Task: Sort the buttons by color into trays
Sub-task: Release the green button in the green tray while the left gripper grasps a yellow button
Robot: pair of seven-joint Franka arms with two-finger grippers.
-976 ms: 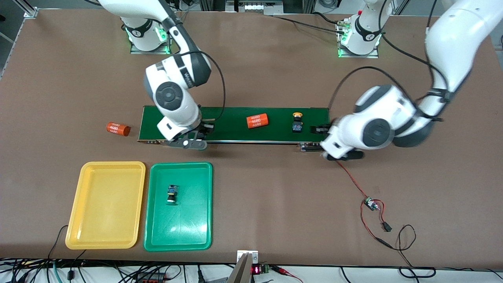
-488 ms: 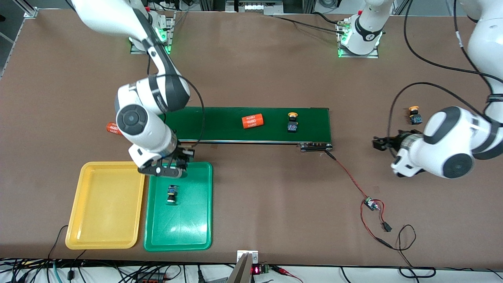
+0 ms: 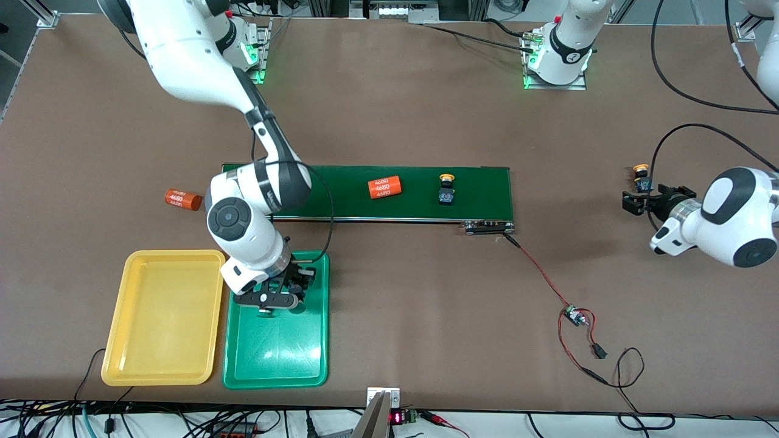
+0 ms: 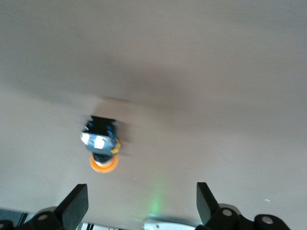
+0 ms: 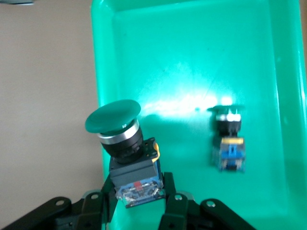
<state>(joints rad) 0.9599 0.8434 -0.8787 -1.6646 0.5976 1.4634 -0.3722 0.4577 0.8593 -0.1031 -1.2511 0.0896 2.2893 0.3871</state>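
My right gripper (image 3: 271,298) (image 5: 138,191) is shut on a green-capped button (image 5: 125,153) and hangs over the green tray (image 3: 277,356) (image 5: 103,72). A second green-capped button (image 5: 229,139) lies in that tray; the front view hides it under the gripper. The yellow tray (image 3: 164,316) beside it holds nothing. One yellow-capped button (image 3: 447,188) stands on the conveyor. Another yellow-capped button (image 3: 640,173) (image 4: 101,146) lies on the bare table at the left arm's end. My left gripper (image 3: 633,202) (image 4: 140,206) is open over the table right beside that button, with nothing between its fingers.
A dark-green conveyor belt (image 3: 487,188) crosses the table's middle with an orange cylinder (image 3: 384,188) on it. Another orange cylinder (image 3: 183,199) lies on the table off the belt's end toward the right arm. A red and black wire with a small board (image 3: 573,316) trails from the belt toward the front camera.
My right gripper carried the green-capped button from the belt's end to over the green tray. My left arm swung away from the belt to the yellow-capped button. The belt's items drifted toward the right arm's end.
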